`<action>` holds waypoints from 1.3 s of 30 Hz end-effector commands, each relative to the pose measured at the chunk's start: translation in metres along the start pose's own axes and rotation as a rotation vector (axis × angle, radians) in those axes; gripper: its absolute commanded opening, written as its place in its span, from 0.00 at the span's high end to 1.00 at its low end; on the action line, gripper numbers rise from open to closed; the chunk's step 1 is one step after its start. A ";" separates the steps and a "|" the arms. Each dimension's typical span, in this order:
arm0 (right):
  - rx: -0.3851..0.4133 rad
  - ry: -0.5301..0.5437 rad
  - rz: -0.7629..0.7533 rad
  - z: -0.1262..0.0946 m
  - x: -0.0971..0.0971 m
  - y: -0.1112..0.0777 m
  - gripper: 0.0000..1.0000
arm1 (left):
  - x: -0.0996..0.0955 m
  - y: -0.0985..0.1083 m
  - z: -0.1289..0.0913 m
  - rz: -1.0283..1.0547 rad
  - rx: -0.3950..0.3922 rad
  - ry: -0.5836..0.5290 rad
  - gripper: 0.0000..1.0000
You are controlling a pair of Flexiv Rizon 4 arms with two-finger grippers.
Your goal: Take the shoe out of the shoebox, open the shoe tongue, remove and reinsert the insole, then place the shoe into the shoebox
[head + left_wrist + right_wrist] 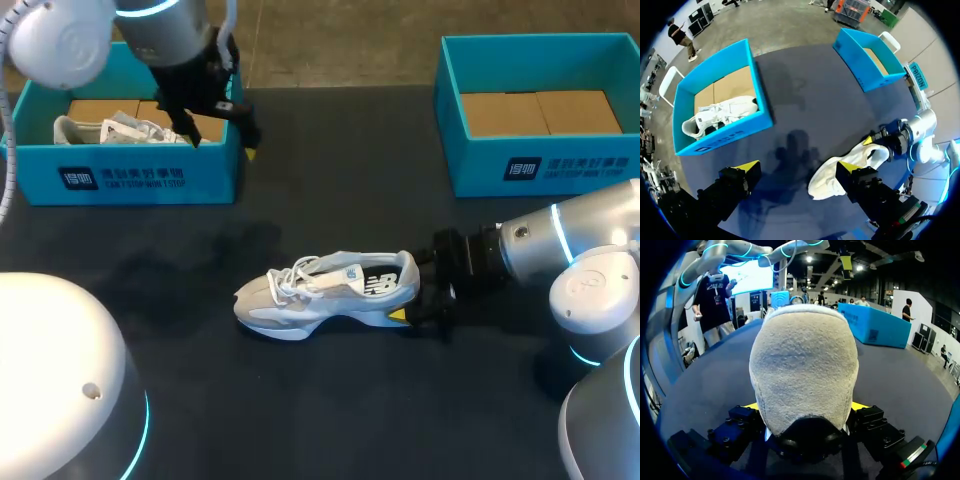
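A grey-and-white sneaker (325, 290) stands on its sole mid-table, toe to the left. My right gripper (412, 292) is shut on its heel, one yellow tip on each side. The right wrist view shows that heel (805, 365) filling the space between the fingers of the right gripper (805, 407). My left gripper (220, 138) hangs open and holding nothing over the right front corner of the left shoebox (130, 175). From the left wrist view, the left gripper (797, 167) is high above the table, the sneaker (845, 167) lies by one finger, and the right gripper (875, 142) holds it.
The left blue shoebox (760, 90) holds a second white shoe (110, 130) on its cardboard floor. A second blue shoebox (540, 165) stands at the back right with only cardboard inside. Dark table surface (330, 400) spreads around the sneaker.
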State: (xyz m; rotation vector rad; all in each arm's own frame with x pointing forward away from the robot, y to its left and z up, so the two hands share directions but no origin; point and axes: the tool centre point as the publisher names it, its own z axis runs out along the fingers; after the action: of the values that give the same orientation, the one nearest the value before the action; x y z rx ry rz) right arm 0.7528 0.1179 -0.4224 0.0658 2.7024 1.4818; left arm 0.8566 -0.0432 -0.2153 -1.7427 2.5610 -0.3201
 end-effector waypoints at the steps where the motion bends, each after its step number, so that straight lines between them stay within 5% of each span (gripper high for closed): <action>1: 0.002 -0.001 0.001 0.002 -0.001 0.001 1.00 | 0.020 -0.003 0.012 0.022 -0.021 -0.001 0.00; 20: 0.002 -0.001 0.001 0.002 -0.001 0.001 1.00 | 0.098 0.027 0.043 0.153 -0.104 0.036 0.00; 39: 0.002 -0.001 0.001 0.002 -0.001 0.001 1.00 | 0.099 0.031 0.041 0.152 -0.126 0.047 0.00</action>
State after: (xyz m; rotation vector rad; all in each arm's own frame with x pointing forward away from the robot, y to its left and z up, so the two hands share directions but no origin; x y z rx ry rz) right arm 0.7528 0.1179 -0.4224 0.0658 2.7023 1.4818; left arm 0.7988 -0.1306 -0.2529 -1.5737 2.7667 -0.2160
